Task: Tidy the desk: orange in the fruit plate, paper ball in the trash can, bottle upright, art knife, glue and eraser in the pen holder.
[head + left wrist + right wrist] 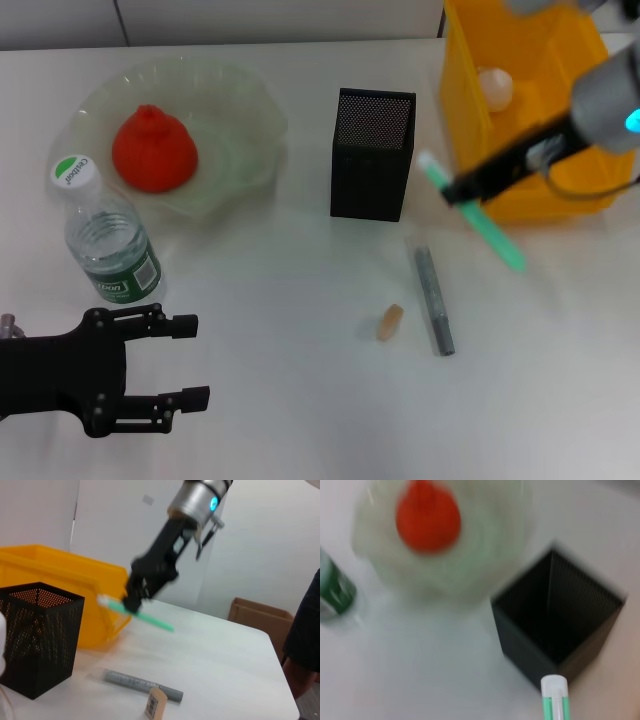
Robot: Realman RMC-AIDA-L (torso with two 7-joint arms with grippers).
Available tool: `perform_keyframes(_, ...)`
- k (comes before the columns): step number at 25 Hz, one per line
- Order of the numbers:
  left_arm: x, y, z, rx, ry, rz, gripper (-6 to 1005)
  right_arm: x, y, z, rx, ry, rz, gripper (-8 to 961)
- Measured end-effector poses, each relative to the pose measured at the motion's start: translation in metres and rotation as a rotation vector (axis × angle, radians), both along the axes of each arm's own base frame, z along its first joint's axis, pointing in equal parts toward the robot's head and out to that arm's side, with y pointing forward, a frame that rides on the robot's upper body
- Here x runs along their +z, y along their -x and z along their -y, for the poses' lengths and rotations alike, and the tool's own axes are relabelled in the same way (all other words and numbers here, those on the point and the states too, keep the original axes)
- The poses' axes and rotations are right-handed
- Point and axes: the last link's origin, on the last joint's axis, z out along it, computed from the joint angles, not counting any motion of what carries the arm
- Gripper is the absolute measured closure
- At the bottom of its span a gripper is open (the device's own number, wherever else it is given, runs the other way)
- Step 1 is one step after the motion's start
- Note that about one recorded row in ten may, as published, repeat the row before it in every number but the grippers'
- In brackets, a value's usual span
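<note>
Left gripper (185, 362) sits low at the desk's (280, 400) near-left corner, its two fingers spread wide with nothing between them. One bottle (108, 235) stands upright just beyond those fingers, not touching them, cap on. One fruit plate (235, 130) lies toward the far-left edge, behind the bottle, with one orange (153, 148) resting inside it.

One pen holder (372, 155) stands upright near the middle of the desk, toward the far edge. One eraser (389, 322) lies on the bare desk nearer the front edge, and one grey art knife (434, 300) lies just beside it on the right, apart from it.

Right gripper (462, 190) hangs above the desk between pen holder and trash can (560, 60), fingers clamped on one green-and-white glue stick (490, 228), which sticks out from both sides of the fingers, tilted. One trash can stands at the far-right corner; one pale paper ball (495, 88) lies inside.
</note>
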Motion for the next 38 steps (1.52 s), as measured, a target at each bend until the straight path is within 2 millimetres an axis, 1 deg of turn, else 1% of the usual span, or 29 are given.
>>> perform_keyframes(3, 0.001, 0.0, 0.0, 0.005, -0.001, 0.008, 203, 0.026, 0.012, -0.001, 0.075, -0.072, -0.17, 771)
perform_keyframes(5, 0.001, -0.001, 0.0, 0.009, 0.0, 0.013, 203, 0.041, 0.015, -0.006, 0.136, -0.142, -0.342, 770)
perform_keyframes(7, 0.0, -0.002, 0.0, 0.011, 0.002, 0.016, 203, 0.047, 0.011, -0.013, 0.186, -0.205, -0.499, 769)
perform_keyframes(8, 0.0, -0.002, 0.0, 0.012, 0.003, 0.018, 203, 0.046, 0.005, -0.017, 0.202, -0.229, -0.565, 768)
perform_keyframes(11, -0.001, -0.002, 0.001, 0.014, 0.003, 0.02, 203, 0.034, -0.012, -0.028, 0.246, -0.3, -0.716, 766)
perform_keyframes(12, -0.001, -0.002, 0.001, 0.014, 0.003, 0.02, 203, 0.025, -0.019, -0.032, 0.262, -0.321, -0.75, 766)
perform_keyframes(15, -0.003, -0.002, 0.003, 0.024, 0.006, 0.031, 203, -0.002, -0.034, -0.038, 0.276, -0.347, -0.803, 764)
perform_keyframes(17, -0.003, -0.002, 0.002, 0.025, 0.004, 0.034, 203, -0.017, -0.039, -0.041, 0.281, -0.356, -0.804, 762)
perform_keyframes(18, -0.004, -0.003, 0.002, 0.025, 0.001, 0.039, 203, -0.03, -0.045, -0.045, 0.279, -0.367, -0.775, 762)
perform_keyframes(19, -0.004, -0.003, 0.002, 0.025, 0.001, 0.039, 203, -0.03, -0.045, -0.045, 0.279, -0.367, -0.775, 761)
perform_keyframes(23, -0.007, -0.004, 0.002, 0.024, 0.001, 0.044, 203, -0.052, -0.053, -0.05, 0.245, -0.378, -0.705, 758)
perform_keyframes(26, -0.007, -0.004, 0.003, 0.025, 0.001, 0.045, 203, -0.055, -0.054, -0.05, 0.237, -0.377, -0.698, 756)
perform_keyframes(28, -0.007, -0.004, 0.003, 0.023, 0.0, 0.046, 203, -0.05, -0.051, -0.049, 0.251, -0.373, -0.714, 755)
perform_keyframes(29, -0.007, -0.004, 0.003, 0.023, 0.0, 0.046, 203, -0.05, -0.051, -0.049, 0.251, -0.373, -0.714, 709)
perform_keyframes(31, -0.007, -0.004, 0.004, 0.02, 0.0, 0.048, 203, -0.039, -0.043, -0.046, 0.273, -0.336, -0.742, 616)
perform_keyframes(32, -0.007, -0.004, 0.004, 0.02, 0.0, 0.049, 203, -0.029, -0.037, -0.044, 0.295, -0.304, -0.749, 569)
perform_keyframes(33, -0.007, -0.005, 0.005, 0.017, 0.005, 0.051, 203, -0.009, -0.02, -0.039, 0.34, -0.218, -0.724, 523)
perform_keyframes(34, -0.007, -0.005, 0.005, 0.017, 0.005, 0.051, 203, -0.009, -0.02, -0.039, 0.34, -0.218, -0.724, 457)
perform_keyframes(35, -0.007, -0.005, 0.006, 0.015, 0.01, 0.051, 203, 0.002, -0.011, -0.035, 0.369, -0.163, -0.68, 390)
perform_keyframes(36, -0.007, -0.005, 0.006, 0.013, 0.012, 0.051, 203, 0.018, 0.003, -0.027, 0.396, -0.056, -0.564, 324)
perform_keyframes(37, -0.007, -0.005, 0.006, 0.012, 0.013, 0.051, 203, 0.018, 0.003, -0.027, 0.396, -0.056, -0.564, 321)
perform_keyframes(38, -0.007, -0.005, 0.006, 0.012, 0.014, 0.051, 203, 0.023, 0.01, -0.023, 0.408, -0.009, -0.502, 318)
